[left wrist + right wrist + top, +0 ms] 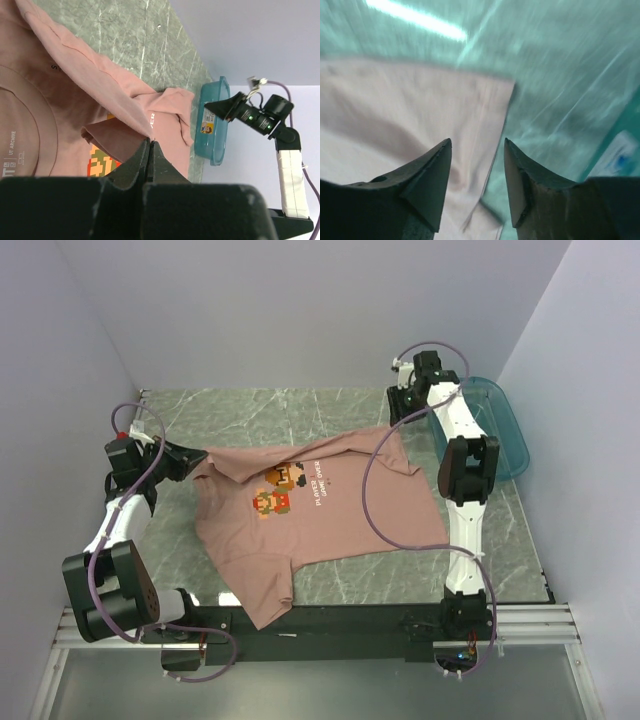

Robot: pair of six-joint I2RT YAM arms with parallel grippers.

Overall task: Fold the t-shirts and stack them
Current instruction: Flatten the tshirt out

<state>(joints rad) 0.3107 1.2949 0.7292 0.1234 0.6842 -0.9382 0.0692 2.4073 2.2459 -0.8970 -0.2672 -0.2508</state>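
Note:
A salmon-pink t-shirt [320,525] lies spread on the marbled table, its pixel-character print [282,488] facing up. My left gripper [197,462] is at the shirt's left edge. In the left wrist view it [150,143] is shut on a raised fold of the t-shirt [100,75]. My right gripper [399,416] hovers over the shirt's far right corner. The right wrist view is blurred and shows that gripper [476,145] open, with nothing between its fingers, above the t-shirt's edge [410,110].
A teal plastic tub [508,430] stands at the table's far right; the left wrist view shows the tub [212,125] beyond the shirt. The shirt's near corner [268,602] hangs over the table's front edge. Grey walls close in both sides.

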